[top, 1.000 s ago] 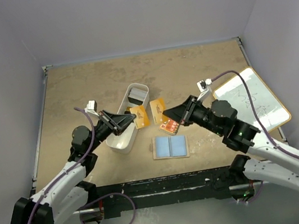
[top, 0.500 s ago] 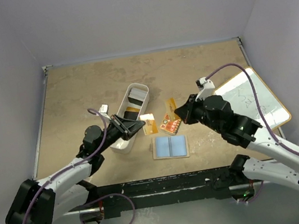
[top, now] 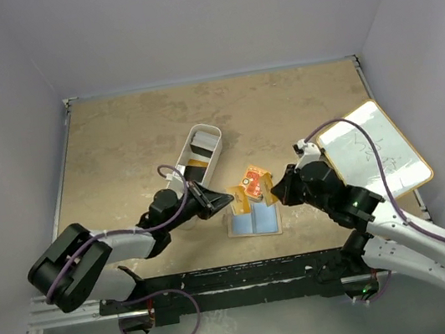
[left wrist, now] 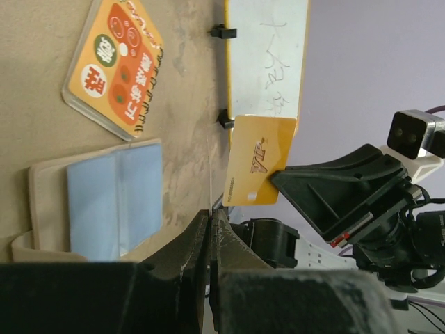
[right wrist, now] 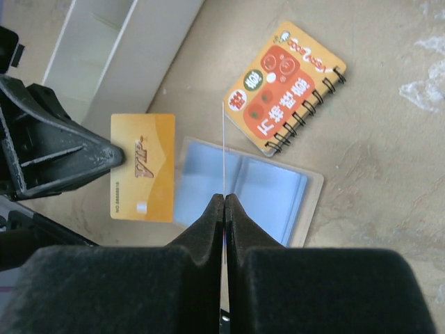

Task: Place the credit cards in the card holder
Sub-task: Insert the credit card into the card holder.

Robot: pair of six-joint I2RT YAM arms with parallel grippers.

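Note:
The card holder (top: 254, 223) lies open on the table, beige with blue inner slots; it also shows in the left wrist view (left wrist: 97, 202) and the right wrist view (right wrist: 243, 191). My left gripper (top: 226, 203) is shut on an orange-gold credit card (top: 240, 199), held upright just above the holder's left half. The left wrist view shows that gripper (left wrist: 210, 212) with its card edge-on. My right gripper (top: 276, 192) is shut on a second orange-gold card (top: 262, 188) over the holder's right half. The right wrist view shows that gripper (right wrist: 224, 197) and the left's card (right wrist: 142, 167).
An orange-red spiral packet (top: 250, 180) lies just behind the holder. A long white bin (top: 178, 199) with more cards in it stands to the left, behind my left arm. A whiteboard (top: 376, 147) lies at the right edge.
Both grippers have come down and toward the near edge with their cards, from beside the bin and packet to just over the open card holder.

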